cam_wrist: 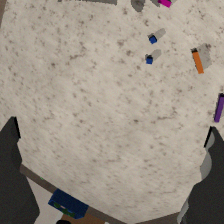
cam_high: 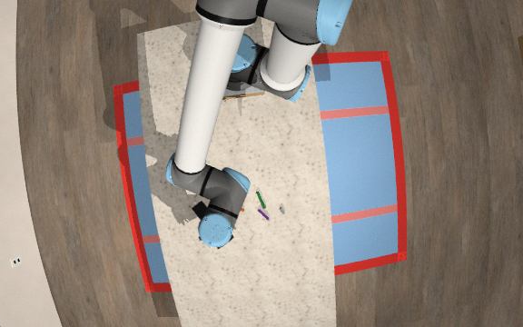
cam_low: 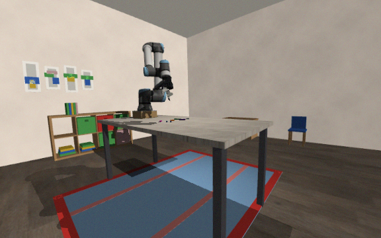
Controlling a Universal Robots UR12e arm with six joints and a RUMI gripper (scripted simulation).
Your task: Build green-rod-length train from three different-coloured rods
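My gripper (cam_wrist: 113, 124) (cam_low: 168, 96) is open and empty, high above the table; the arm hides it in the top view. A green rod (cam_high: 261, 200) and a purple rod (cam_high: 263, 214) (cam_wrist: 219, 108) lie near each other at different angles, a small gap between them. A grey rod (cam_high: 281, 209) lies right of them. An orange rod (cam_high: 242, 210) (cam_wrist: 198, 61) lies left of them, partly hidden by the arm in the top view. In the wrist view, one blue rod (cam_wrist: 153, 39) and another blue rod (cam_wrist: 149, 60) lie apart, and a magenta rod (cam_wrist: 165, 2) shows at the top edge.
The rods lie on the speckled table (cam_high: 261, 272) (cam_low: 243, 124). The arm covers part of its left side in the top view. The table's edge (cam_wrist: 42, 182) crosses the bottom of the wrist view, with a blue object (cam_wrist: 67, 204) beyond it. A shelf (cam_low: 63, 135) stands behind at left.
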